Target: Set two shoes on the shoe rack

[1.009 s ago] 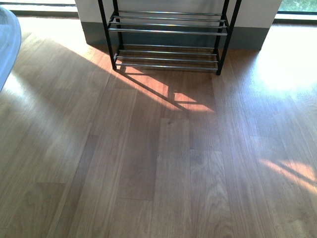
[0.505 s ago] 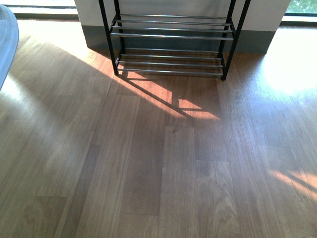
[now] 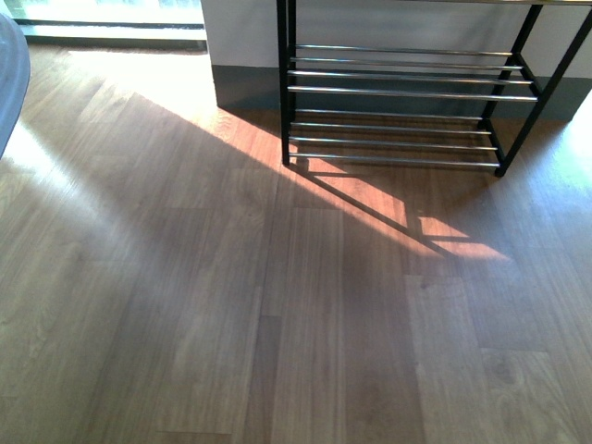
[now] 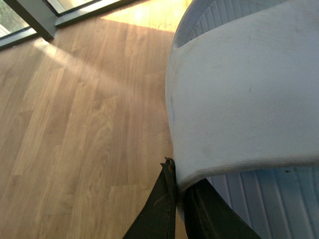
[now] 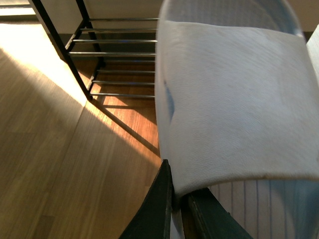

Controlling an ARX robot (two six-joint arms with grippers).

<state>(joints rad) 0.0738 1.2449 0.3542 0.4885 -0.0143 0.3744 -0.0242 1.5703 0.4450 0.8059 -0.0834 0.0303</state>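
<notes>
Standing further right in the front view than half a second ago, the rack (image 3: 407, 102) now sits at the upper right against the wall, its chrome rods bare. At the far left edge a sliver of pale blue slide (image 3: 9, 83) shows. The left gripper (image 4: 178, 209) pinches that slide (image 4: 244, 94) by the strap edge, above the wood floor (image 4: 75, 139). The right gripper (image 5: 177, 209) pinches the other slide (image 5: 234, 99) likewise, with the rack (image 5: 99, 55) just beyond.

Matt rubber slide (image 5: 234, 94), chrome-rod rack (image 3: 407, 102), wood floor (image 3: 185, 305)
</notes>
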